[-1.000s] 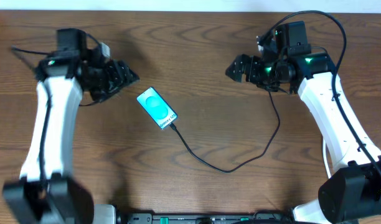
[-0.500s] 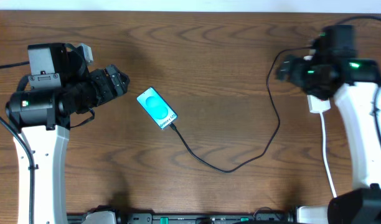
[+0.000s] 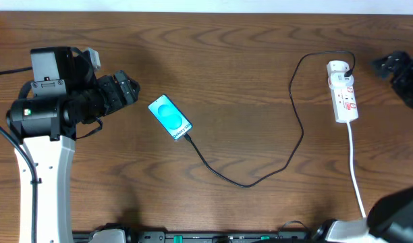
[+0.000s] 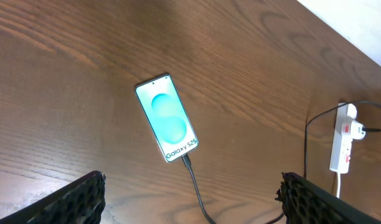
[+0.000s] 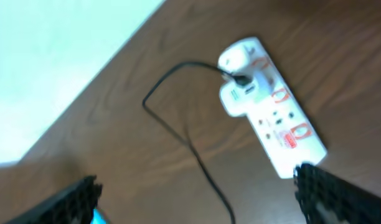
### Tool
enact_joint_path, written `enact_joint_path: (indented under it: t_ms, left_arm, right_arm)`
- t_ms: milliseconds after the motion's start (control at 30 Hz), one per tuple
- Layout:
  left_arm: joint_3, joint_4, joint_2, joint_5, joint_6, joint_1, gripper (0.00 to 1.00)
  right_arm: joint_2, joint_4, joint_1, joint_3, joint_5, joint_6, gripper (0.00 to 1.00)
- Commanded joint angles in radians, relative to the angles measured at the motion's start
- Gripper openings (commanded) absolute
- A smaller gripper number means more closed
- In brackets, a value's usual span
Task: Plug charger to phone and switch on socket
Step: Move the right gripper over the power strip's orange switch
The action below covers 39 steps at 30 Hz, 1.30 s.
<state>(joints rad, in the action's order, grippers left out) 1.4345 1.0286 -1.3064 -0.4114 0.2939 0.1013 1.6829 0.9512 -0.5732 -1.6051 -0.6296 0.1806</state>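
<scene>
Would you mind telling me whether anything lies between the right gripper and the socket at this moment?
Nothing visible does. Only bare table separates the open right gripper from the socket; the charger cable runs off on the socket's opposite side.

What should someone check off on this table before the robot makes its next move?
1. Cable plugged into the phone: ok, its tip sits in the phone's "Galaxy" end.
2. Other end in the power strip: ok, through a white charger plug that sits in one end.
3. Power strip switched on: cannot tell; its red marks are too blurred to read.
4. Left gripper open and empty: ok, beside the phone, not touching it.
5. Right gripper open and empty: ok, off to the strip's side, apart from it.
</scene>
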Motion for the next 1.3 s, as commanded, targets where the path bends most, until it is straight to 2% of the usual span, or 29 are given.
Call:
enact_joint_path:
  t_ms: [0,267,367,800,1267]
  left_arm:
    - [0.0,0.006,-0.001,0.017,-0.01,0.002,0.89]
    - [0.0,0.022,-0.001,0.039,-0.013,0.002,0.9]
    - [0.0,0.025,-0.001,0.04,-0.013,0.001,0.9]
    - [0.0,0.026,-0.001,0.04,-0.013,0.001,0.9]
    - [0.0,0.041,-0.001,0.066,-0.013,0.001,0.9]
  right_arm:
    - [0.151,0.087,-0.007,-0.154,-0.148,-0.148,0.99]
    - [0.483,0.427,0.014,-0.544,-0.134,-0.41,0.99]
    - [0.555,0.458,0.014,-0.607,-0.053,-0.413,0.99]
    - [0.701,0.427,0.034,-0.625,-0.005,-0.454,0.99]
    - [0.718,0.416,0.136,-0.624,0.114,-0.465,0.99]
